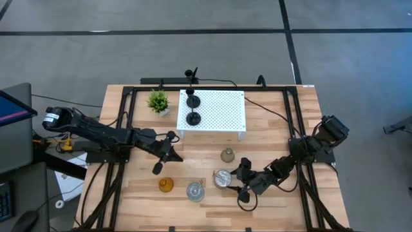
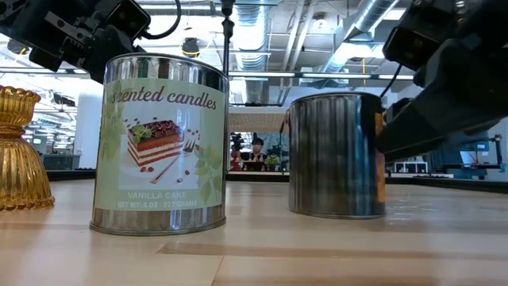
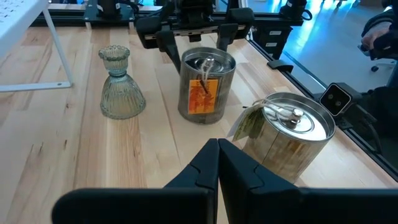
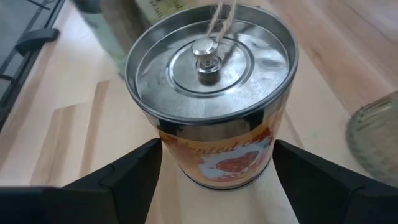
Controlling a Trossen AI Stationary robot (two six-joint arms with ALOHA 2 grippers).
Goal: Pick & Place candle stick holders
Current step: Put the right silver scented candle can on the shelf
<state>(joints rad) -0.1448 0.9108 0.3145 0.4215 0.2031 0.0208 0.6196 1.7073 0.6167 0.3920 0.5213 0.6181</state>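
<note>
Right gripper [image 4: 214,171] low at surface [image 1: 277,200], jaws spread either side of lidded tin [image 4: 211,93], not yet pinching — set for grasp. Left gripper [image 3: 217,168] idle mid-surface, jaws pressed together.

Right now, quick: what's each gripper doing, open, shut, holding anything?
Left gripper: shut, holding nothing, hovering over the table.
Right gripper: open, fingers on either side of the orange-label candle tin, not clamped on it.
</note>
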